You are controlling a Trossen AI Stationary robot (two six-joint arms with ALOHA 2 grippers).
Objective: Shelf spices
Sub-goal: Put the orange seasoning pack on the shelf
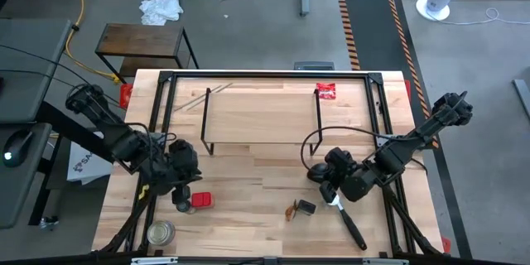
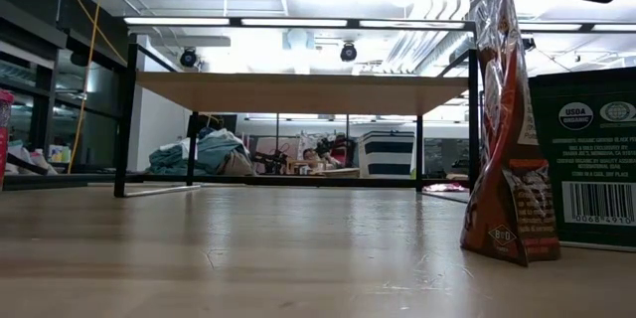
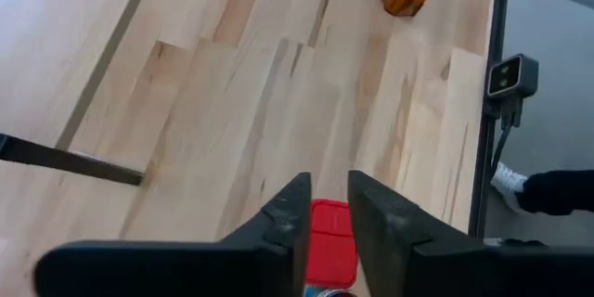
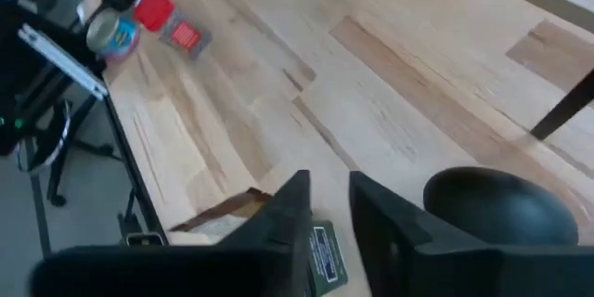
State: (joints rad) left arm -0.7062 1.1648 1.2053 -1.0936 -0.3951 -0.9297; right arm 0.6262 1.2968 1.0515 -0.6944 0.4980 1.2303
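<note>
The shelf stands at the table's far middle on thin black legs, and its plywood top spans the low view. My left gripper hovers by the red-capped clear jar, which shows between its fingers; a narrow gap separates the fingertips. A metal-lidded jar stands beside the red-capped one. My right gripper, also narrowly open, hangs above the small black box and a brown pouch. Neither gripper touches anything.
A wide glass jar with a metal lid stands at the near left corner. A flat red packet lies on the table beside the shelf. A black-handled tool lies near the right arm, and a dark round object sits beside my right gripper.
</note>
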